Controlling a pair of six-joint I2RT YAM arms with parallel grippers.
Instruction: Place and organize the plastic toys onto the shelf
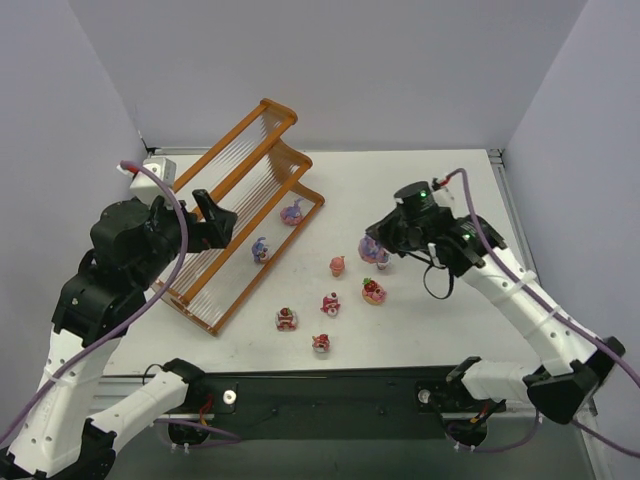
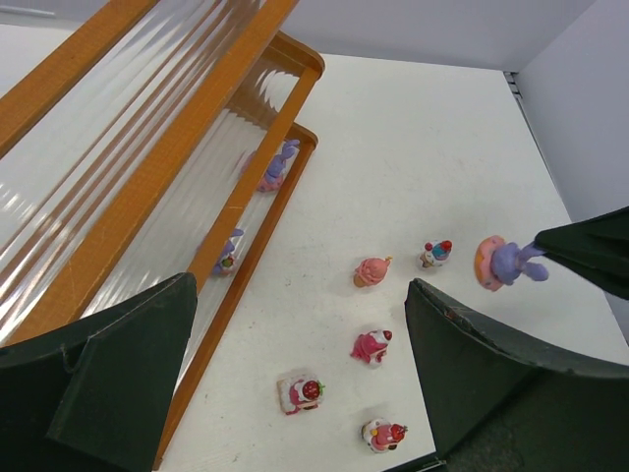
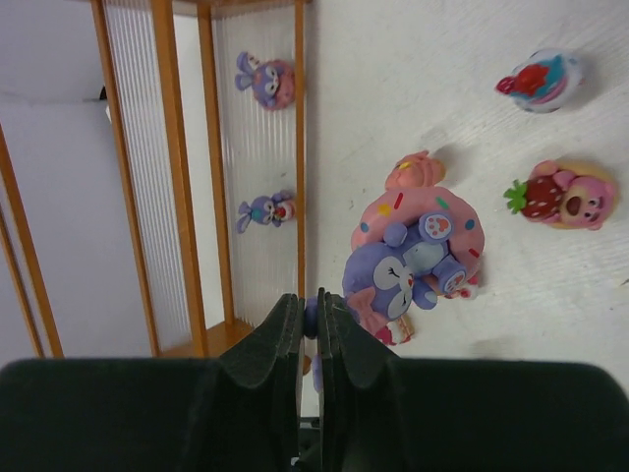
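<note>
My right gripper [image 3: 310, 303] is shut on the ear of a purple bunny lying on a pink donut [image 3: 413, 251], held well above the table [image 1: 440, 190], over another small toy. The same toy [image 2: 501, 262] shows at the right of the left wrist view. The orange-framed shelf [image 1: 235, 195] runs diagonally at the left. Its lowest tier holds two purple figurines [image 1: 292, 212] [image 1: 261, 249]. Several pink and red toys lie loose on the table, among them a cupcake [image 1: 338, 266] and a strawberry donut [image 1: 374, 291]. My left gripper [image 1: 215, 222] hovers open over the shelf's near end, holding nothing.
A small white box [image 1: 160, 170] sits on my left arm's wrist. Grey walls close in the table at back and sides. The black base rail [image 1: 330, 385] runs along the near edge. Three loose toys [image 2: 371, 345] [image 2: 303, 391] [image 2: 383, 434] lie beside the shelf's lower rail.
</note>
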